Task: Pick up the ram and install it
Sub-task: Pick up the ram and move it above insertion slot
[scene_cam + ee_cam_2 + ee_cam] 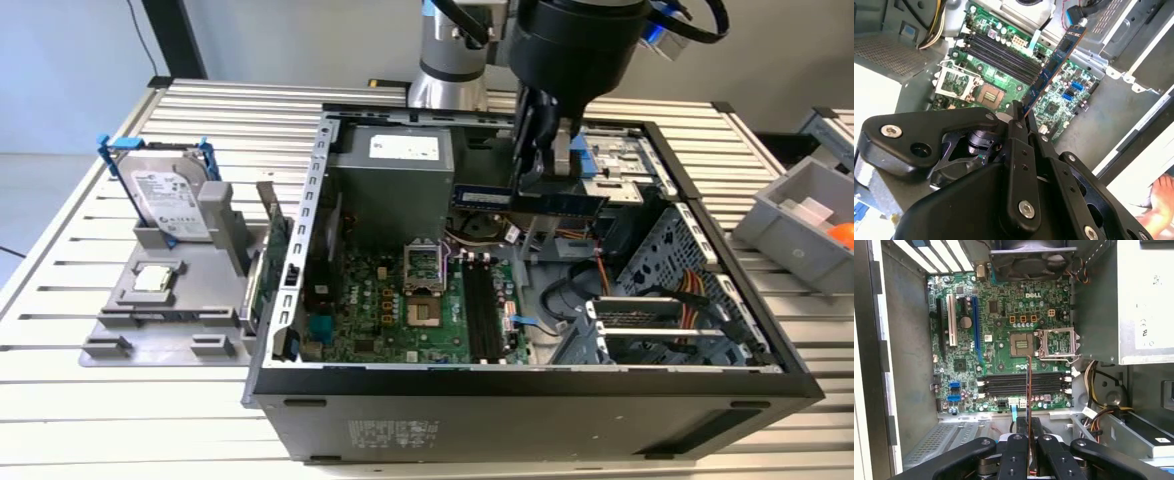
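Note:
The ram (pixel 497 196) is a dark bluish stick, and my gripper (pixel 545 185) is shut on it. It hangs in the air inside the open computer case (pixel 287 300), above the green motherboard (pixel 387 310) and apart from it. In the second wrist view the ram (pixel 1054 62) reaches out from the black fingers (pixel 1015 125) over the board. In the first wrist view I see the ram (pixel 1028 390) edge-on, a thin line crossing the black memory slots (pixel 1019 384). The same slots (pixel 481 310) lie well below the stick in the exterior view.
A silver hard drive in a blue frame (pixel 167 195) stands on a grey holder (pixel 160 300) at the exterior view's left, with a green card (pixel 276 250) beside the case wall. A power supply (pixel 394 160), cables (pixel 667 300) and a fan (pixel 1029 260) crowd the case. A grey bin (pixel 801 225) sits right; a hand (pixel 1156 200) shows.

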